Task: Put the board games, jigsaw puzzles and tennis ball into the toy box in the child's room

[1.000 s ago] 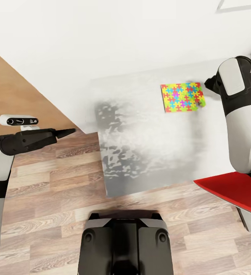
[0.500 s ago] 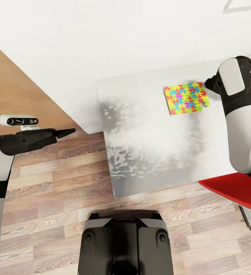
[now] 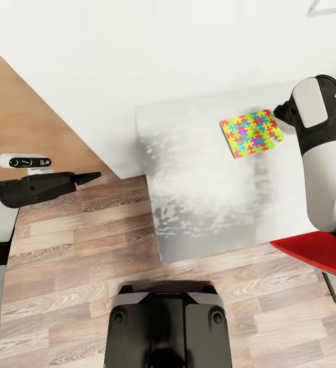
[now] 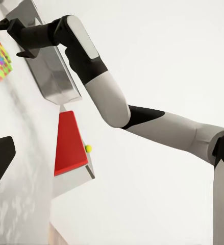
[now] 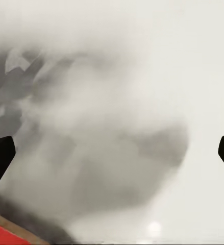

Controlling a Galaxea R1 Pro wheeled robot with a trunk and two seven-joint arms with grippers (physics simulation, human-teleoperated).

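The jigsaw puzzle (image 3: 250,133) lies on the worktop (image 3: 204,194) just beside the right hand (image 3: 281,111), whose fingers stand wide apart, empty

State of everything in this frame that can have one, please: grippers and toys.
left gripper: open, empty, held out over the floor.
right gripper: open wide, empty, over the table.
jigsaw puzzle: whole, lying flat on the table beside the right gripper, not gripped.
tennis ball: loose, not gripped; what it rests on cannot be told.
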